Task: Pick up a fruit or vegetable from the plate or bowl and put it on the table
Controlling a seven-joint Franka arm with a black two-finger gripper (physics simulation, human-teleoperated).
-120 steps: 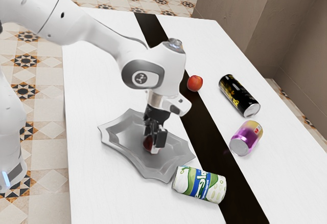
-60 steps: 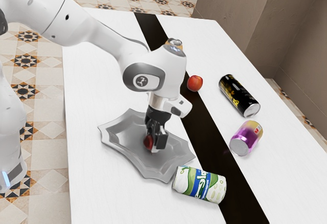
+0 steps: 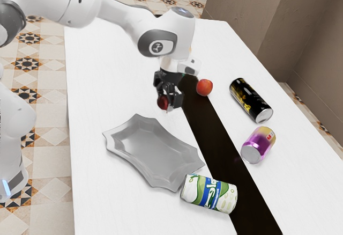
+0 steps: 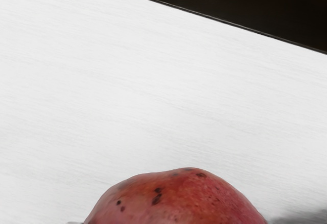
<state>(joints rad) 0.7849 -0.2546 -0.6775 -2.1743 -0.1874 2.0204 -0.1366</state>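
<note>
- A white robot arm (image 3: 115,10) reaches in from the exterior view's upper left, above the black fingers (image 3: 177,100).
- The rounded wrist (image 3: 171,31) bends over them.
- The fingers point downward, closed in a grip, a gap between them.

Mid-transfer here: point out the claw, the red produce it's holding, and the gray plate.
Claw (image 3: 169,102): exterior view, midway between the fingertips.
Red produce (image 4: 176,199): wrist view, its dark-speckled skin.
Gray plate (image 3: 150,148): exterior view, the bare middle of its floor.
</note>
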